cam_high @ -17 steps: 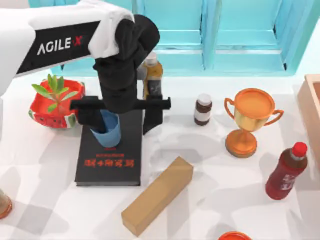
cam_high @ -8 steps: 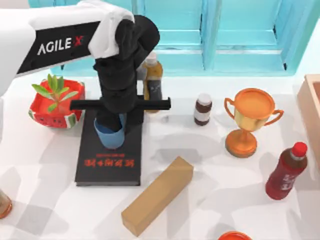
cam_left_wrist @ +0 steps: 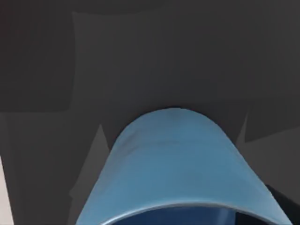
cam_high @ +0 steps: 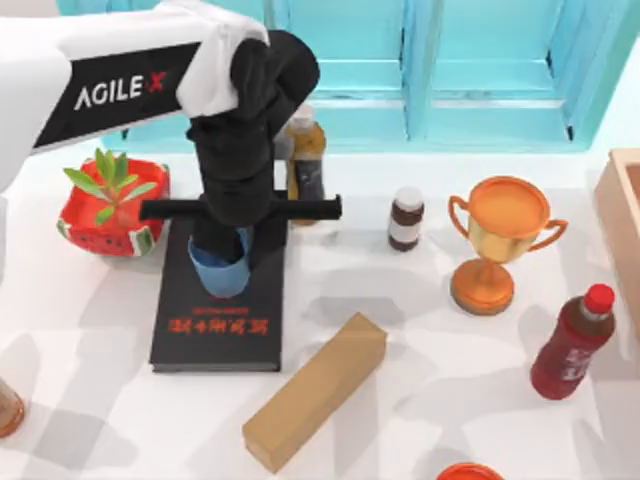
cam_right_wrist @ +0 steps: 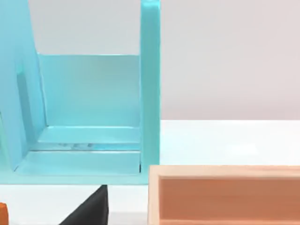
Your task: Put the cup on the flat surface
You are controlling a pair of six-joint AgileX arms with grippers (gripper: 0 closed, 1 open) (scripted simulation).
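Observation:
The light-blue cup (cam_high: 222, 272) stands upright on the black book with red lettering (cam_high: 215, 335), left of the table's middle. My left gripper (cam_high: 224, 252) comes straight down over it and is shut on the cup, its black wrist hiding the cup's rim from above. In the left wrist view the cup (cam_left_wrist: 173, 164) sits close up against the dark book cover (cam_left_wrist: 140, 56). The white tabletop (cam_high: 400, 300) spreads all around the book.
Behind the book stand a watermelon-pattern planter (cam_high: 110, 205) and a brown bottle (cam_high: 305, 155). A small jar (cam_high: 406, 218), a trophy (cam_high: 497, 240), a red bottle (cam_high: 572, 345) and a cardboard box (cam_high: 315, 390) lie to the right. A wooden crate (cam_right_wrist: 225, 197) and teal shelving (cam_right_wrist: 89, 117) line the back right.
One second ago the left gripper's fingers stood wide apart on either side of the cup. They have since closed in on it. The cup has stayed on the book.

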